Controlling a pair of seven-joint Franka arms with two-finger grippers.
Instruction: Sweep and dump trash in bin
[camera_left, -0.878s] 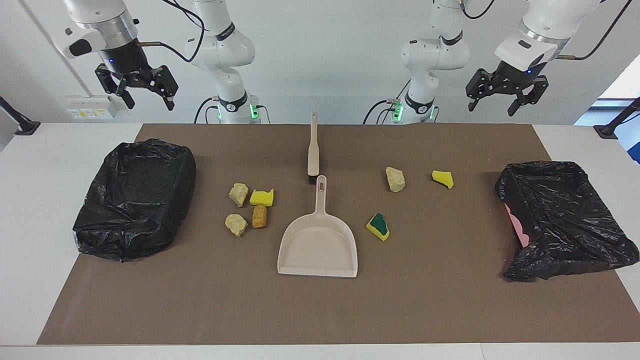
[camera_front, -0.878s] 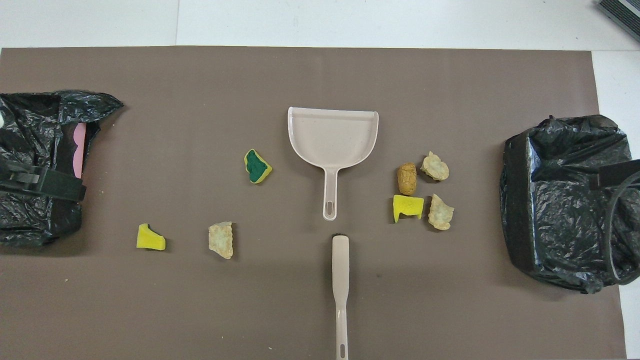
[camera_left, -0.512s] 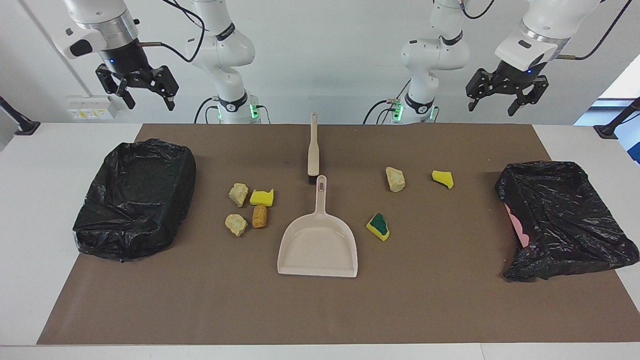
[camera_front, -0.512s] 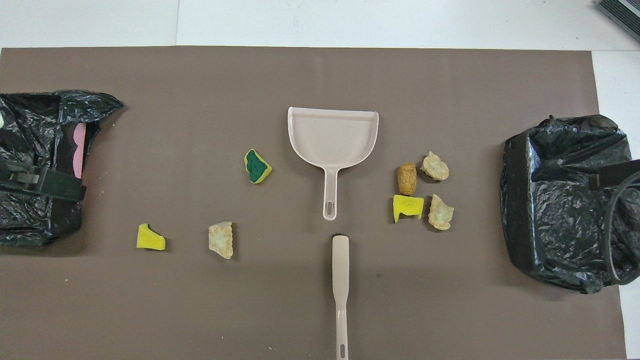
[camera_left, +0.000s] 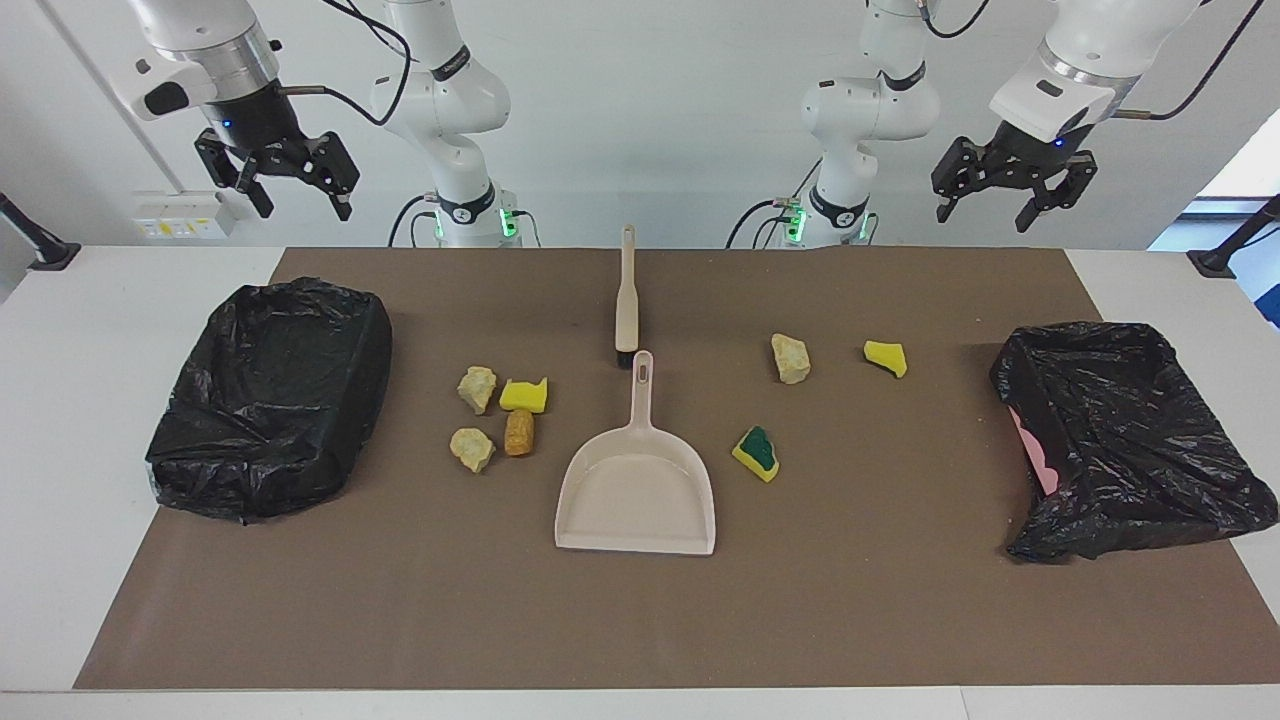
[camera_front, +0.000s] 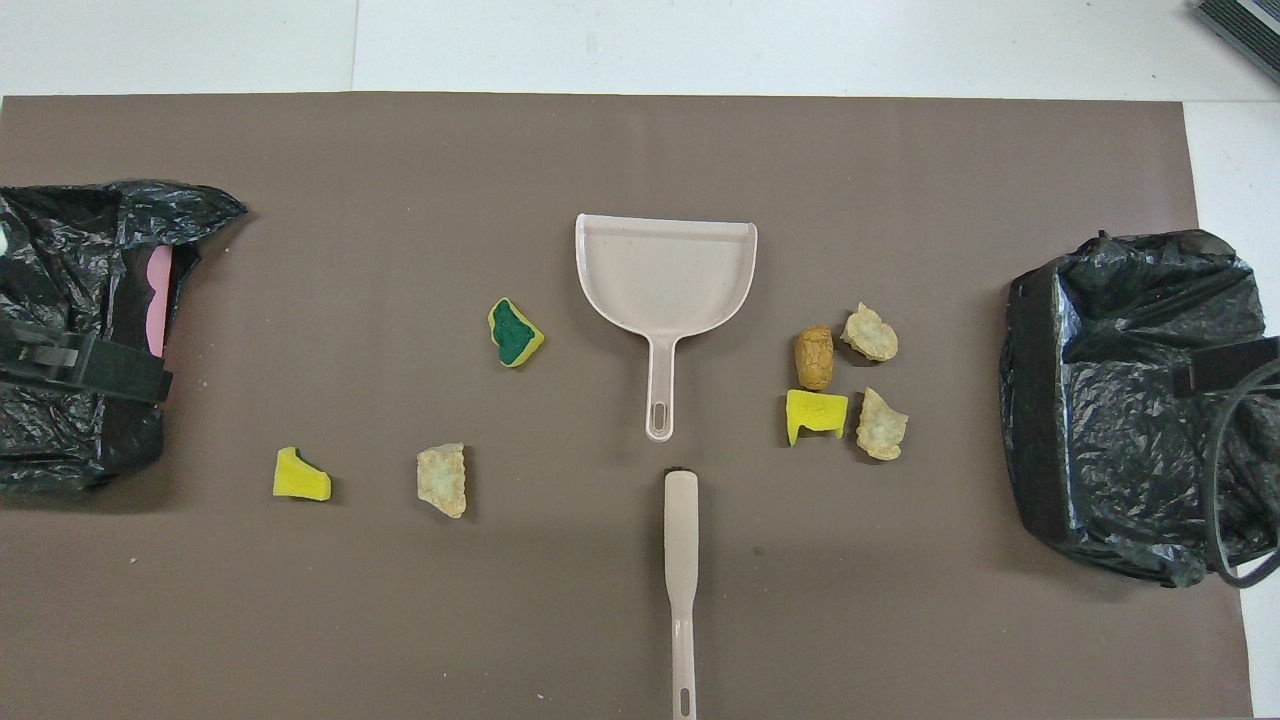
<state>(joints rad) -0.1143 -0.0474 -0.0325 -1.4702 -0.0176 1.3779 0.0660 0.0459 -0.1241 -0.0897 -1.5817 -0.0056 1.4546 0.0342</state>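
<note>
**A:** What lies on the table?

**B:** A brown mat (camera_left: 640, 620) covers a white table (camera_left: 60, 480). At its middle lies a beige plastic dustpan (camera_left: 637, 500), handle pointing toward the robots. A beige hand brush (camera_left: 626, 300) lies in line with that handle, nearer to the robots, its dark bristle end just beside the handle tip.

**A:** And the trash?

**B:** Seven loose pieces. Toward the right arm's end of the dustpan sits a cluster: two pale beige rock-like lumps (camera_left: 477, 388) (camera_left: 471, 449), a yellow sponge bit (camera_left: 524, 395) and an orange-brown stubby piece (camera_left: 519, 432). Toward the left arm's end lie a green-backed yellow sponge bit (camera_left: 756, 454) close to the dustpan, another pale beige lump (camera_left: 790, 358), and a small yellow sponge bit (camera_left: 886, 357).

**A:** The bins?

**B:** A bin lined with a black plastic bag (camera_left: 272, 395) stands at the right arm's end; a second black-bagged bin (camera_left: 1130, 440), pink showing at its side, stands at the left arm's end.

**A:** The grippers?

**B:** The right gripper (camera_left: 297, 198) hangs high over its end of the table, fingers spread, holding nothing. The left gripper (camera_left: 984, 212) hangs likewise, spread and empty.
</note>
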